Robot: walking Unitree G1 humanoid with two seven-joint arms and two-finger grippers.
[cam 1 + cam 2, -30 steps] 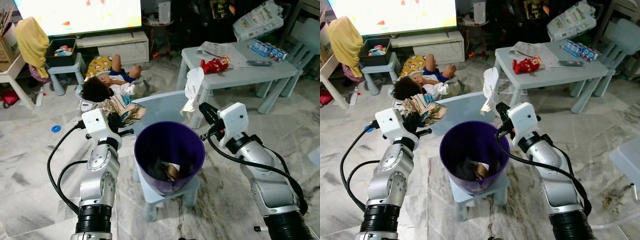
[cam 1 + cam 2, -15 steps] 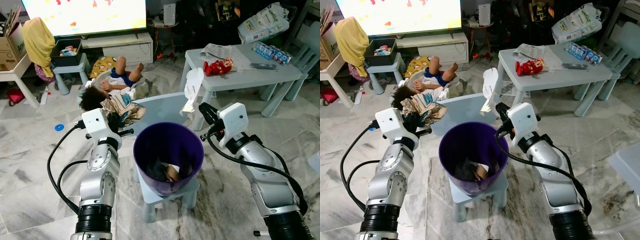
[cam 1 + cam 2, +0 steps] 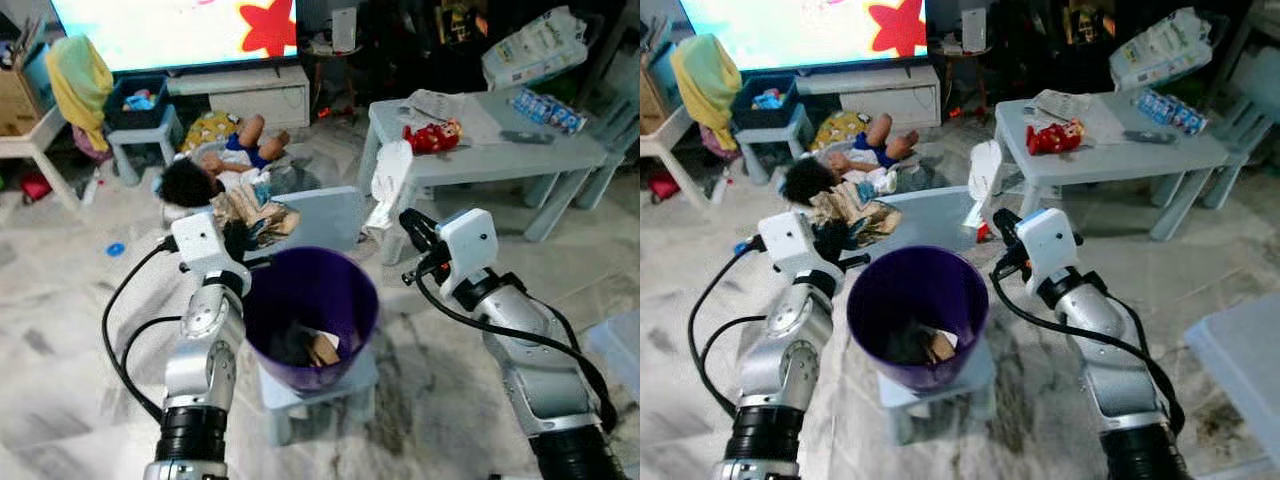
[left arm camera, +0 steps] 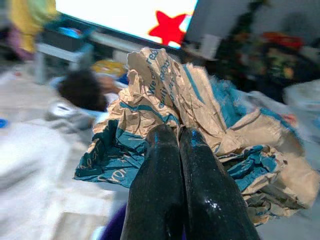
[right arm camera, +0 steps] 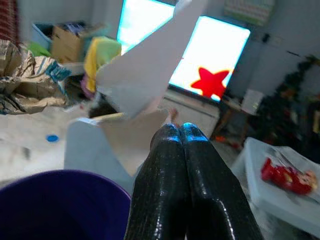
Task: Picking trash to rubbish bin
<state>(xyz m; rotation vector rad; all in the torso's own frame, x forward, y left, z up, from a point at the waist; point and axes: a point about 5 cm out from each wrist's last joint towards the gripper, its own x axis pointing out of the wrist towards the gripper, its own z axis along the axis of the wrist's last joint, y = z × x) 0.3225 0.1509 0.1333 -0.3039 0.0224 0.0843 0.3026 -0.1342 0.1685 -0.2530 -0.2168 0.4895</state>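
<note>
Now both grippers hold trash beside the bin (image 3: 310,310), a purple bucket standing on a small pale stool (image 3: 330,395) on the marble floor (image 3: 60,330). The left gripper (image 4: 177,137) sits at the bin's ten o'clock, just off the rim, its fingers clenched on a crumpled tan and teal wrapper (image 4: 200,120) that bulges out past the fingertips. The right gripper (image 5: 180,131) sits at the bin's two o'clock, a little clear of the rim, its fingers pressed tight on a white paper (image 3: 388,185) that stands upright above them. Inside the bin some scraps (image 3: 318,348) lie at the bottom.

Beyond the bin, at twelve o'clock, a grey chair (image 3: 320,215) stands, and past it a person (image 3: 215,165) lies on the floor. A lit screen (image 3: 180,30) with a red star runs along the far wall. At one o'clock a grey table (image 3: 480,135) carries a red toy (image 3: 432,137), papers and a row of small cartons (image 3: 545,108). A yellow cloth (image 3: 75,80) hangs at ten o'clock, far off.
</note>
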